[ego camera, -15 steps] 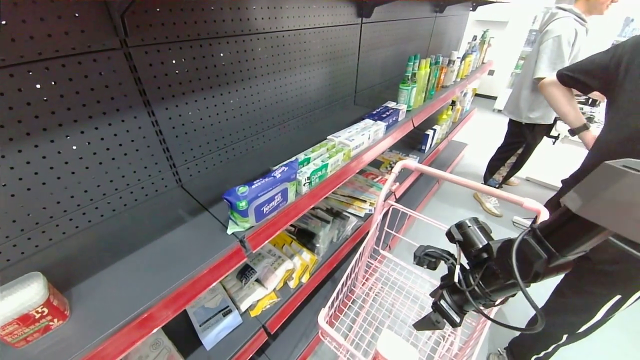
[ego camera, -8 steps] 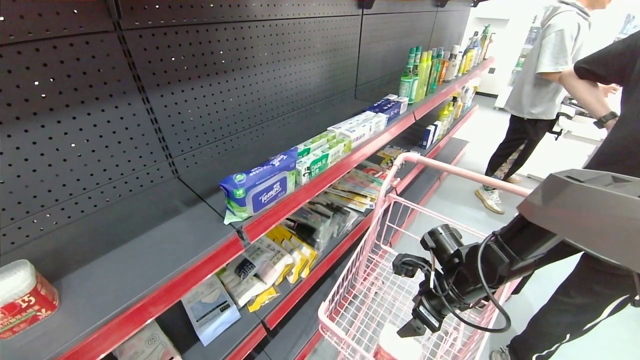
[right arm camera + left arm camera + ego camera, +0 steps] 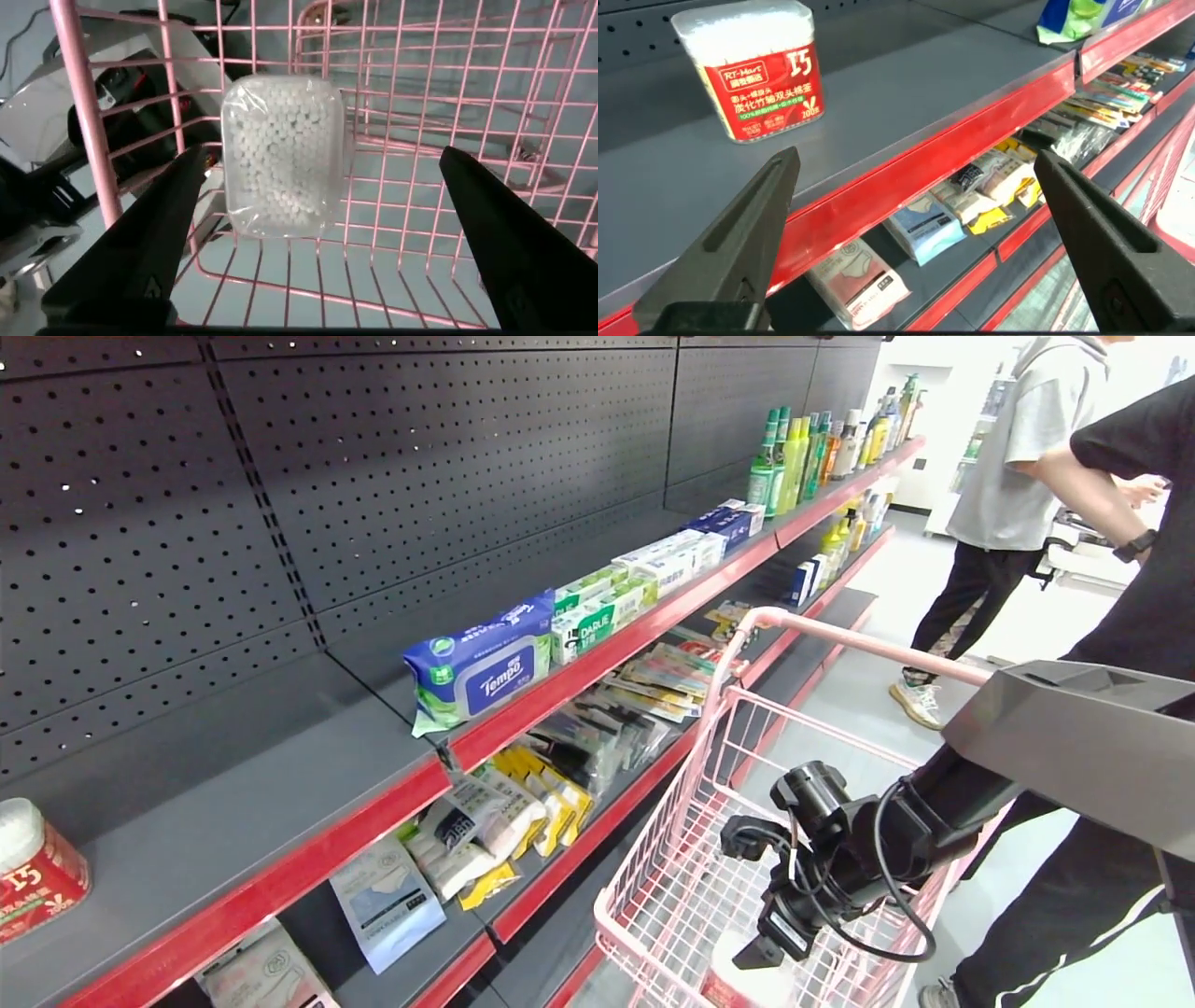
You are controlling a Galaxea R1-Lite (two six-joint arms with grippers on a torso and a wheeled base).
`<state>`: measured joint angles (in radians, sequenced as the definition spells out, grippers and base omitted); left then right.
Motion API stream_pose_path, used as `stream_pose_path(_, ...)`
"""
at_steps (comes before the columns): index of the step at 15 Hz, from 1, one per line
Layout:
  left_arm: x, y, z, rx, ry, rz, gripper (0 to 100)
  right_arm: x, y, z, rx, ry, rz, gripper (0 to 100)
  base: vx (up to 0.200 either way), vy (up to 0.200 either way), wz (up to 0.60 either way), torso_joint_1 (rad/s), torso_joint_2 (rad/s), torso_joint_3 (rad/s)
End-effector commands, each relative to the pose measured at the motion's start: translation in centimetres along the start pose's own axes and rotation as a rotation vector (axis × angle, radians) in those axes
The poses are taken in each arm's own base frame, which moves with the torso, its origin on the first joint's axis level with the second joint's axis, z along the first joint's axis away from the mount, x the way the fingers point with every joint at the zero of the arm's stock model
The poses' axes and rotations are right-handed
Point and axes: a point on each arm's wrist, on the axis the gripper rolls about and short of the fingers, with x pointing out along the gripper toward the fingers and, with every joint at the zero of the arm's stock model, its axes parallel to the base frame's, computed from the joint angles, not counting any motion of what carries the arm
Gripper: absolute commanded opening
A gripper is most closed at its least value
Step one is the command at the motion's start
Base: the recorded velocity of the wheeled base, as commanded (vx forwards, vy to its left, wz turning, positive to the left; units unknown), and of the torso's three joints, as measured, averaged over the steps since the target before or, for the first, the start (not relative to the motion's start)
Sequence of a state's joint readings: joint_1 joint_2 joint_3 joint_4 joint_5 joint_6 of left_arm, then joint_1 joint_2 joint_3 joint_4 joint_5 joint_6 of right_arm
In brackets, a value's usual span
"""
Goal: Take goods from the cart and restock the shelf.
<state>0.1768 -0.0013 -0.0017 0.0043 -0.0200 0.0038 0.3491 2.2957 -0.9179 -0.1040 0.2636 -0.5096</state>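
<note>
The right pincer has its jaws wide open, one finger on either side of the swab tub and clear of it. The tub stands in the cart, bottom centre of the head view, close to the near corner, with open basket floor beyond it. The left pincer is also wide open and holds nothing, facing the shelf front edge. A second tub stands on that shelf at far left, with bare board between it and the wipes pack.
</note>
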Motion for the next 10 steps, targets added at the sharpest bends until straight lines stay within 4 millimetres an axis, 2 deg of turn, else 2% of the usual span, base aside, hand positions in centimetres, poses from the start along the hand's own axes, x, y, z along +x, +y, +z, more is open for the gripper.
stream_pose_path(1,0.0,0.0,0.0,0.001,0.003,0.0,100,0.1,0.2,-0.4,-0.001,0.018,-0.003,100,0.0,0.0,0.0,0.0,0.0,0.0)
stream_pose_path(6,0.0,0.0,0.0,-0.001,0.002,0.001,100,0.0,0.4,-0.6,-0.004,0.025,-0.001,100,0.0,0.0,0.0,-0.121,0.3,0.177)
stream_pose_path(10,0.0,0.0,0.0,-0.001,0.002,0.0,100,0.2,1.2,-0.4,-0.026,0.029,0.012,100,0.0,0.0,0.0,-0.024,0.06,0.03)
